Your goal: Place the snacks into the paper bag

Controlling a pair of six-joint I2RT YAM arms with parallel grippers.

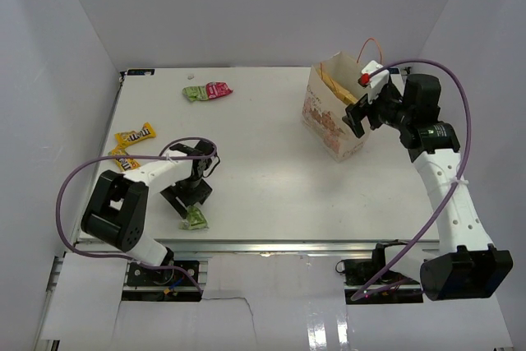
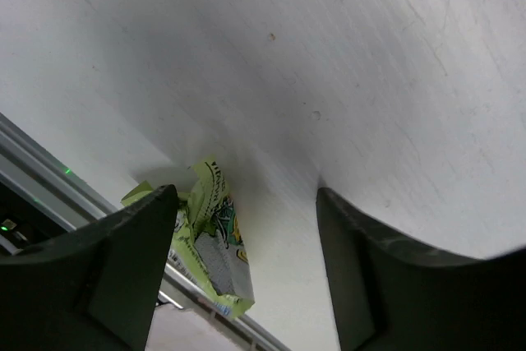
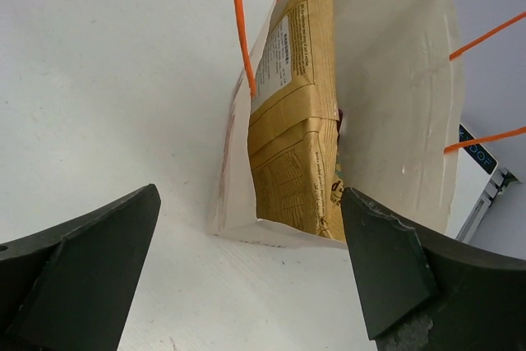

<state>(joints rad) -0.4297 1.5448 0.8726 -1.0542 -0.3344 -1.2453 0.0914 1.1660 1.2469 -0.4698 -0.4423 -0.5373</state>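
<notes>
The paper bag (image 1: 329,121) stands upright at the back right with its mouth open. The tan chip bag (image 3: 296,121) is inside it, and its top shows in the top view (image 1: 332,80). My right gripper (image 1: 355,118) is open and empty just beside the bag's rim (image 3: 415,80). My left gripper (image 1: 188,200) is open, low over the pale green packet (image 1: 196,219) at the table's near edge. In the left wrist view the packet (image 2: 209,236) lies against the left finger (image 2: 123,260). Two yellow M&M's packets (image 1: 134,134) (image 1: 123,159) lie left. The dark brown packet is not in view.
A green packet (image 1: 193,93) and a pink-red packet (image 1: 219,90) lie together at the back middle. The bag's orange cord handles (image 3: 238,30) hang over its mouth. The metal rail of the table's near edge (image 2: 49,178) runs just in front of the pale green packet.
</notes>
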